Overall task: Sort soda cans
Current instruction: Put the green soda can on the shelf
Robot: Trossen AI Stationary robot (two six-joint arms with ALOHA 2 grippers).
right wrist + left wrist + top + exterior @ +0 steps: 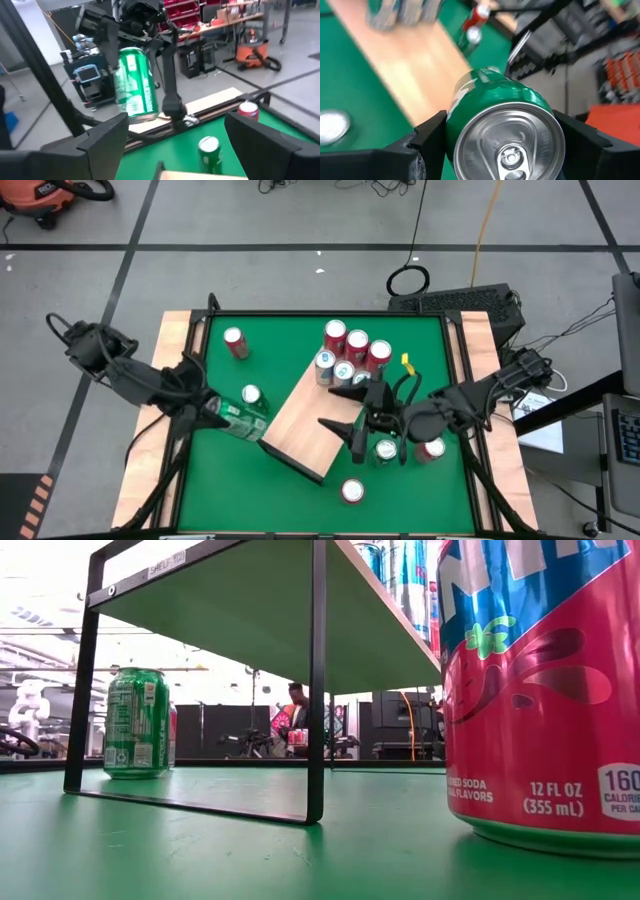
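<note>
Closest to my left wrist camera is the silver top of the green soda can (pixel 505 135) clamped between the fingers of my left end effector (pixel 502 145), which fills the lower centre of that frame. In the high view the same can lies on its side in that end effector at the left of the green bench (pixel 300 500), lifted clear, I judge, so it can travel to its own colour group. My right end effector (pixel 362 418) hangs right of centre with its fingers spread wide and nothing between them, just above an upright green can (pixel 386 449), with a red can (pixel 430 448) beside it. The light wooden board (pixel 310 415) on its black frame is the only thing that carries anything: a cluster of red and blue cans (pixel 350 352) stands on its upper end. Loose cans stand elsewhere: a red one upper left (pixel 234 341), a green one (pixel 251 395) near my left end effector, a red one at bottom centre (pixel 352 491).
</note>
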